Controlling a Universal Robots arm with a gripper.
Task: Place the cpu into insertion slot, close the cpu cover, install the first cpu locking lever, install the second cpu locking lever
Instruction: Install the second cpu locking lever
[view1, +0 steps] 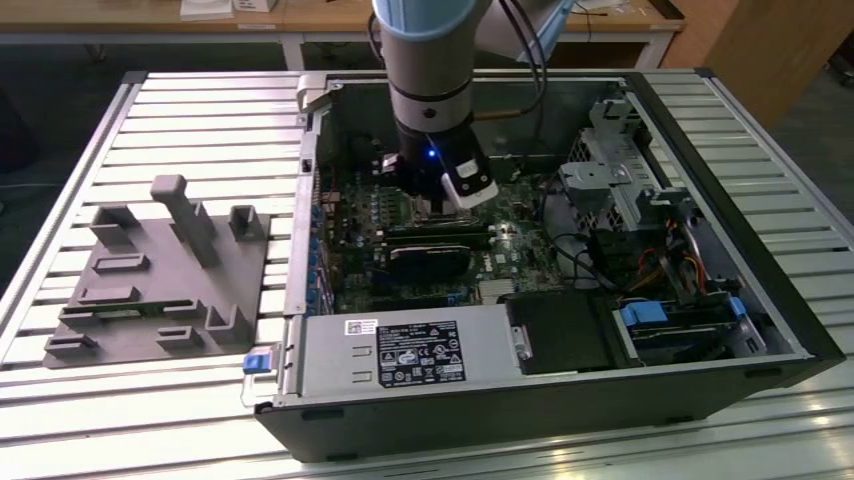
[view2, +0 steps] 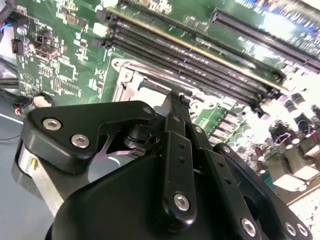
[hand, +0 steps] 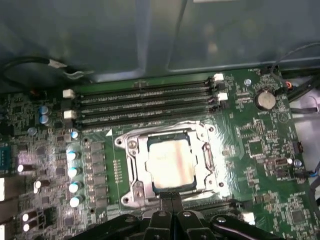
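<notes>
Tool (hand: 172, 196) fingers looked pressed together, holding nothing, with their tips at the edge of the insertion slot (hand: 170, 162) on the green motherboard (hand: 255, 145). Inside that slot lay the cpu (hand: 171, 161), pale and flat, framed by the cpu cover (hand: 136, 165), which lay down around it. In the exterior view, the arm (view1: 427, 90) reached into the open computer case (view1: 747, 250) on the slatted tabletop (view1: 200, 120).

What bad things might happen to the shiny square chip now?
The gripper sits right at the edge of the cpu cover, which lies down over the cpu. A hard or crooked push might bend the thin frame or scratch the chip. Slipping sideways, it might knock the small parts on the green motherboard.
</notes>
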